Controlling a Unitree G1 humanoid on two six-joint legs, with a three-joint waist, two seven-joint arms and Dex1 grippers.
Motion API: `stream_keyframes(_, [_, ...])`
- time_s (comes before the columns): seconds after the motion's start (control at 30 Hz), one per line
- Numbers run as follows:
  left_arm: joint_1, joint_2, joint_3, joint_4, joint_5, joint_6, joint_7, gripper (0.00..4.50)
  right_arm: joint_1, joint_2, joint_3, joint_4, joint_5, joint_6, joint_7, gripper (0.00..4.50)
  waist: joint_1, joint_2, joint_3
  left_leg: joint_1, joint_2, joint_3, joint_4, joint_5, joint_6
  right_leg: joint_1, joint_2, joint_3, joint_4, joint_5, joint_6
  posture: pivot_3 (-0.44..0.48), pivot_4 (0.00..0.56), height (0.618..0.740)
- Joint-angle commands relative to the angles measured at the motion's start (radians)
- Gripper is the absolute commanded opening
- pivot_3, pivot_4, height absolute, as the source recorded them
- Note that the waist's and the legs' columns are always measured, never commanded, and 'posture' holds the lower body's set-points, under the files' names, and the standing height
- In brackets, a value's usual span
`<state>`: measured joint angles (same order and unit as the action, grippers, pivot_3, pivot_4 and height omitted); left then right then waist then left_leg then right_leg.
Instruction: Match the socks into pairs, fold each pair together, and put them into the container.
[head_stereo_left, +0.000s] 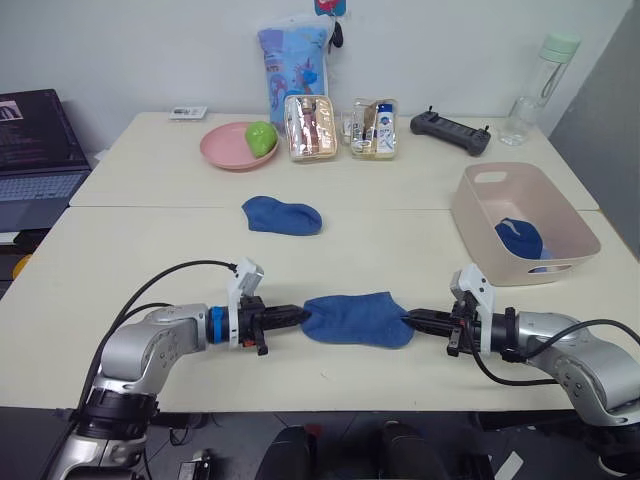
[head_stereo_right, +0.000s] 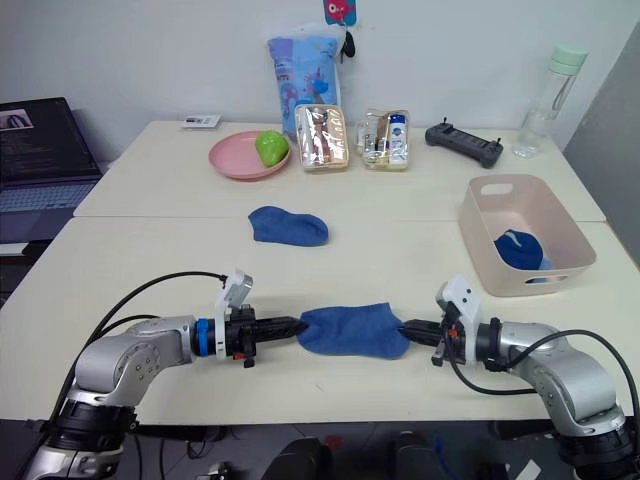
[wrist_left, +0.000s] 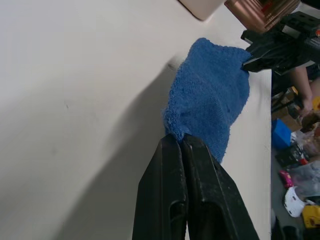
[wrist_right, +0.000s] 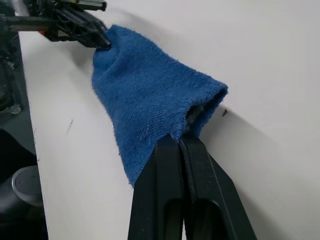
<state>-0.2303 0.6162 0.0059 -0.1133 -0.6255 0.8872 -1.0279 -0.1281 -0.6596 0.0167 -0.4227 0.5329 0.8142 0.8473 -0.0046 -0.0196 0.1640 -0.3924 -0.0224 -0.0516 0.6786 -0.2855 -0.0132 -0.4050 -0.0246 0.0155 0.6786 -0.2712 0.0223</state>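
Spanning cream table (head_stereo_left: 140, 250), white wall (head_stereo_left: 130, 50) behind, laptop (head_stereo_left: 35, 150) nr left edge

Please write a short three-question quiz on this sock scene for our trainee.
1. True or false: each gripper pinches one end of the near sock.
2. What lies inside the tub? A) a green fruit B) a blue sock bundle C) a bottle
3. Fill in: a second loose sock lies on the table between the near sock and the pink ____.

Key:
1. True: the left gripper and right gripper have their jaws shut on opposite ends.
2. B, the bundle.
3. plate.
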Motion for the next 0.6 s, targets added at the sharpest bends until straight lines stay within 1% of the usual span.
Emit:
stream_keyframes(0.03, [0.001, 0.001, -0.017, -0.018, 0.024, -0.039, 0.017, 0.03, 0.001, -0.016, 0.010, -0.002, -0.027, -0.034, -0.011, 0.00, 0.000, 0.000, 0.000, 0.000, 0.000, 0.000, 0.000, 0.000, 0.000, 0.000, 0.000, 0.000, 0.000, 0.000, 0.000, 0.000, 0.150, 0.740])
stream_keyframes(0.2, [0.003, -0.036, -0.045, 0.003, 0.059, -0.101, 0.040, 0.03, -0.001, -0.019, 0.041, 0.038, -0.083, -0.096, -0.012, 0.00, 0.002, 0.000, 0.000, 0.000, 0.000, 0.001, 0.000, 0.000, 0.000, 0.000, 0.000, 0.000, 0.000, 0.000, 0.000, 0.000, 0.150, 0.740])
stream_keyframes(0.3, [0.012, -0.038, -0.029, -0.004, 0.064, -0.136, 0.043, 0.61, 0.020, -0.027, 0.028, 0.020, -0.096, -0.129, -0.014, 0.65, 0.002, 0.000, 0.000, 0.000, 0.000, 0.000, 0.000, 0.000, 0.000, 0.000, 0.000, 0.000, 0.000, 0.000, 0.000, 0.000, 0.150, 0.740])
stream_keyframes(0.33, [0.016, -0.032, -0.024, -0.001, 0.076, -0.156, 0.047, 0.89, 0.028, -0.031, 0.017, 0.009, -0.099, -0.140, -0.021, 0.96, 0.002, 0.000, 0.000, 0.000, 0.000, 0.000, 0.000, 0.000, 0.000, 0.000, 0.000, 0.000, 0.000, 0.000, 0.000, 0.000, 0.150, 0.740])
stream_keyframes(0.4, [0.019, -0.024, -0.014, 0.007, 0.087, -0.176, 0.057, 1.56, 0.036, -0.042, 0.003, -0.005, -0.107, -0.159, -0.029, 1.73, 0.002, 0.000, 0.000, 0.000, 0.000, 0.000, 0.000, 0.000, 0.000, 0.000, 0.000, 0.001, 0.000, 0.000, 0.000, 0.000, 0.150, 0.740])
stream_keyframes(0.43, [0.014, -0.023, 0.008, 0.010, 0.084, -0.184, 0.067, 1.90, 0.036, -0.052, -0.013, -0.018, -0.112, -0.177, -0.030, 2.06, 0.002, 0.000, 0.000, 0.000, 0.000, 0.000, 0.000, 0.000, 0.000, 0.000, 0.000, 0.001, 0.000, 0.000, 0.000, 0.000, 0.150, 0.740])
stream_keyframes(0.47, [0.000, -0.024, 0.034, 0.012, 0.079, -0.187, 0.088, 2.16, 0.033, -0.063, -0.028, -0.037, -0.112, -0.188, -0.027, 2.08, 0.002, 0.000, 0.000, 0.000, 0.000, 0.001, 0.000, 0.000, 0.000, 0.000, 0.000, 0.001, 0.000, 0.000, 0.000, 0.000, 0.150, 0.740])
stream_keyframes(0.5, [-0.012, -0.021, 0.052, 0.006, 0.078, -0.204, 0.094, 2.53, 0.025, -0.069, -0.034, -0.053, -0.116, -0.206, -0.024, 2.08, 0.002, 0.000, 0.000, 0.000, 0.000, 0.000, 0.000, 0.000, 0.000, 0.000, 0.000, 0.000, 0.000, 0.000, 0.000, 0.000, 0.150, 0.740])
stream_keyframes(0.57, [-0.026, -0.017, 0.065, -0.012, 0.078, -0.234, 0.092, 3.12, 0.012, -0.063, -0.033, -0.069, -0.120, -0.230, -0.029, 2.08, 0.002, 0.000, 0.000, 0.000, 0.000, 0.000, 0.000, 0.000, 0.000, 0.000, 0.000, 0.000, 0.000, 0.000, 0.000, 0.000, 0.150, 0.740])
stream_keyframes(0.6, [-0.032, -0.019, 0.066, -0.027, 0.072, -0.241, 0.087, 3.12, 0.001, -0.047, -0.026, -0.075, -0.114, -0.236, -0.038, 2.08, 0.002, 0.000, 0.000, 0.000, 0.000, 0.000, 0.000, 0.000, 0.000, 0.000, 0.000, 0.000, 0.000, 0.000, 0.000, 0.000, 0.150, 0.740])
